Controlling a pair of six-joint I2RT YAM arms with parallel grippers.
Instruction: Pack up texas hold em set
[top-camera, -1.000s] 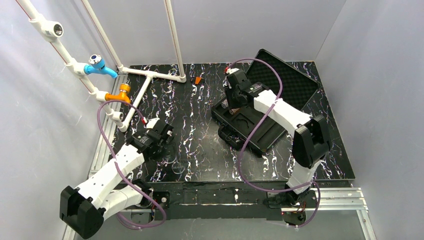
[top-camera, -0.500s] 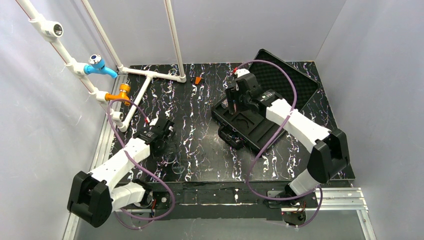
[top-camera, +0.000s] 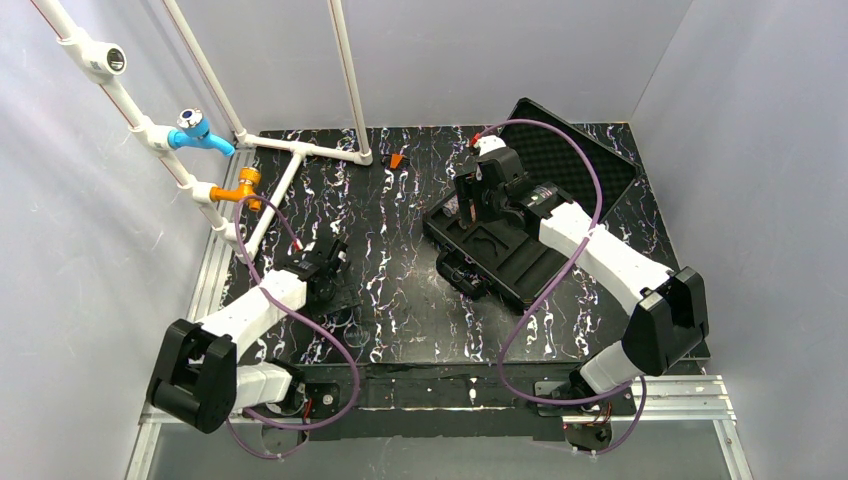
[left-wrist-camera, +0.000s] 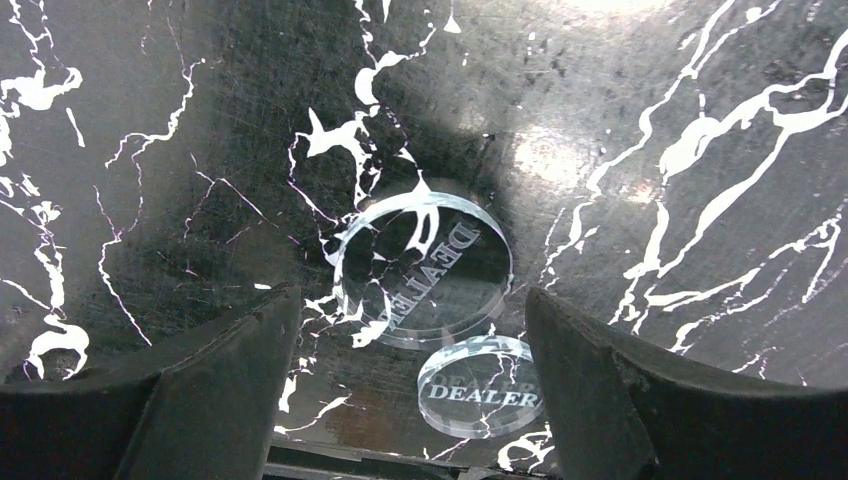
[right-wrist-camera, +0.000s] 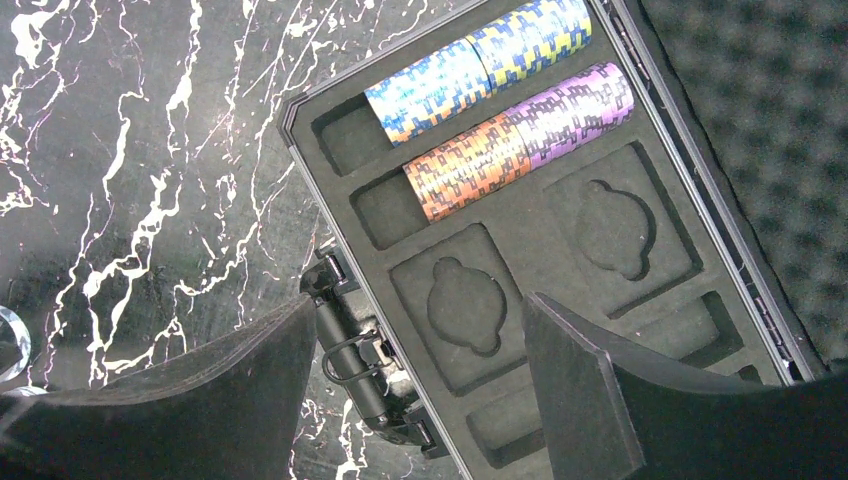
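The black case lies open at the right: foam-lined lid (top-camera: 575, 160) (right-wrist-camera: 760, 130) behind, moulded tray (top-camera: 510, 262) (right-wrist-camera: 640, 300) in front. Several chip stacks lie in the tray's far slots: blue-orange (right-wrist-camera: 430, 90), blue-yellow (right-wrist-camera: 535, 35), orange (right-wrist-camera: 470, 165), purple (right-wrist-camera: 575, 100). My right gripper (top-camera: 470, 208) (right-wrist-camera: 420, 310) is open and empty above the tray's empty recesses. My left gripper (top-camera: 328, 272) (left-wrist-camera: 410, 300) is open and low over the table, its fingers either side of a clear round disc marked DEALER (left-wrist-camera: 422, 270). A smaller clear DEALER disc (left-wrist-camera: 480, 385) shows nearer the camera.
The case's handle and latches (right-wrist-camera: 350, 360) face the table's middle. A small orange piece (top-camera: 397, 160) lies at the back, next to a white pipe frame (top-camera: 300, 150) with blue and orange fittings at the left. Grey walls close in the table.
My right gripper has risen slightly over the tray. My left arm has swung its elbow inward, with the gripper staying near the disc.
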